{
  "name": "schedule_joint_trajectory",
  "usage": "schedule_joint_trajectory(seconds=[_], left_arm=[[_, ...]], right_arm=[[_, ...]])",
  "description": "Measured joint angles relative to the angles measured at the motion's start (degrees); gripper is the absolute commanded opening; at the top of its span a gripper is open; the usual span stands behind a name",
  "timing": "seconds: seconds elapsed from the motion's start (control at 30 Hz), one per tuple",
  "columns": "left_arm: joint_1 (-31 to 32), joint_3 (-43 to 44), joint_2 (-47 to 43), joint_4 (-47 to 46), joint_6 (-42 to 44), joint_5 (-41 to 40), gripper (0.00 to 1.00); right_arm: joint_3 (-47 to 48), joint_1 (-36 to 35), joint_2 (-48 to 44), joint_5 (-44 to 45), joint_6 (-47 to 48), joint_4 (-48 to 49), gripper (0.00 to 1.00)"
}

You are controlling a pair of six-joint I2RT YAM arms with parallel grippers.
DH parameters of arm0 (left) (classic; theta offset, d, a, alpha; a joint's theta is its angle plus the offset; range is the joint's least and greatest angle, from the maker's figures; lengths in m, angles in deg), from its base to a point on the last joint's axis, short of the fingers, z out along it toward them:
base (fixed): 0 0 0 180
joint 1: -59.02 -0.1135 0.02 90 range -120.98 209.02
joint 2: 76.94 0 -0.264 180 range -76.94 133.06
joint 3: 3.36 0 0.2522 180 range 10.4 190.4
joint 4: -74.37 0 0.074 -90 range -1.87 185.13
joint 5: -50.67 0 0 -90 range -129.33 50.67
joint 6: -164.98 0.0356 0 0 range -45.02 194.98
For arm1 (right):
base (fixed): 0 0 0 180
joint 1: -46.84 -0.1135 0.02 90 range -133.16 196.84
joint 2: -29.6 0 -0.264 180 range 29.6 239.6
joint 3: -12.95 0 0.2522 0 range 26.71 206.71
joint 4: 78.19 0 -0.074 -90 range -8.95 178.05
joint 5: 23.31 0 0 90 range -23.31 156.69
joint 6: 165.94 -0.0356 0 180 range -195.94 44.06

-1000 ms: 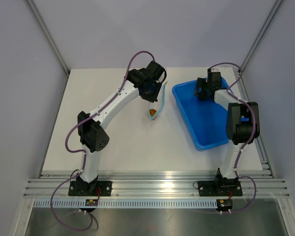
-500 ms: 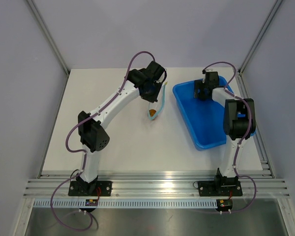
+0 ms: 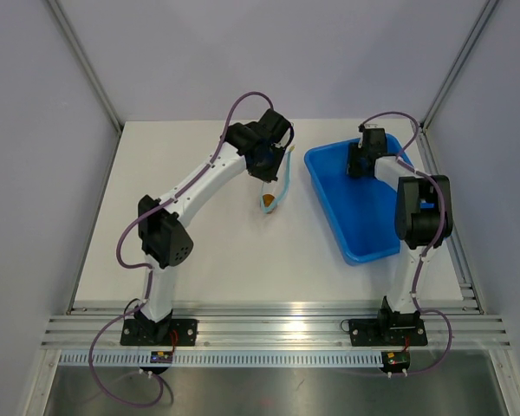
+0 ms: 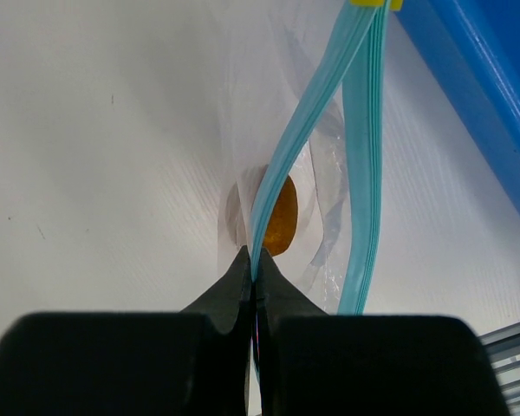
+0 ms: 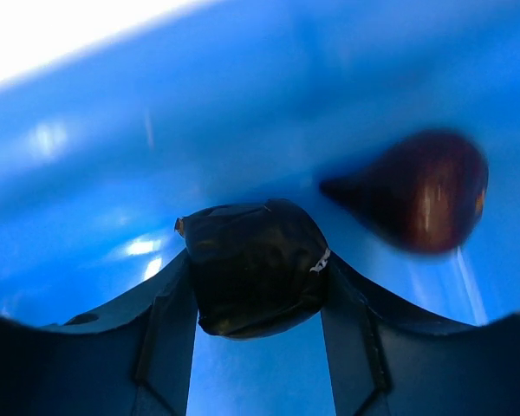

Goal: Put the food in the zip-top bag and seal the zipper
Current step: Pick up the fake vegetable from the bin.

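Observation:
The clear zip-top bag (image 4: pixel 243 104) is held upright with its mouth open upward. My left gripper (image 4: pixel 254 264) is shut on one side of the light teal zipper (image 4: pixel 312 113), holding that lip up. An orange-brown piece of food (image 4: pixel 282 217) sits inside the bag, also visible from above (image 3: pixel 268 202). My right gripper (image 5: pixel 258 260) is down in the tray's far corner, both fingers pressed against a dark blackish piece of food (image 5: pixel 256 277). A second dark purplish piece (image 5: pixel 425 191) lies just right of it.
The big blue tray (image 3: pixel 364 225) sits at the right of the white table, angled, its near rim (image 4: pixel 485 87) close beside the bag's mouth. Grey walls with metal posts enclose the table. An aluminium rail runs along the near edge.
My right gripper has narrowed from wide open onto the dark piece and shifted slightly inside the tray's far corner. The left arm and the bag have stayed put.

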Motion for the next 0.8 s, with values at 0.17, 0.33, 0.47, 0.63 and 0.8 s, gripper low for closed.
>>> schedule_joint_trajectory(seconds=[0.17, 0.33, 0.47, 0.63, 0.8], left_arm=[[0.0, 0.0, 1.0, 0.0, 0.0, 0.9, 0.0], [0.0, 0.0, 3.0, -0.2, 0.0, 2.4, 0.0], [0.0, 0.0, 3.4, -0.2, 0.0, 3.6, 0.0], [0.0, 0.2, 3.4, -0.3, 0.1, 6.7, 0.0], [0.0, 0.1, 3.4, -1.3, 0.0, 9.0, 0.0]], right_arm=[[-6.1, 0.0, -6.4, -0.5, -3.3, -1.0, 0.46], [-11.3, 0.0, -18.5, -2.3, -7.7, -5.8, 0.46], [-12.2, -0.3, -31.2, -9.8, -12.9, -11.0, 0.47], [-12.2, -6.4, -45.8, -16.8, -18.0, -12.6, 0.47], [-12.2, -17.0, -47.4, -23.3, -22.8, -10.3, 0.47]])
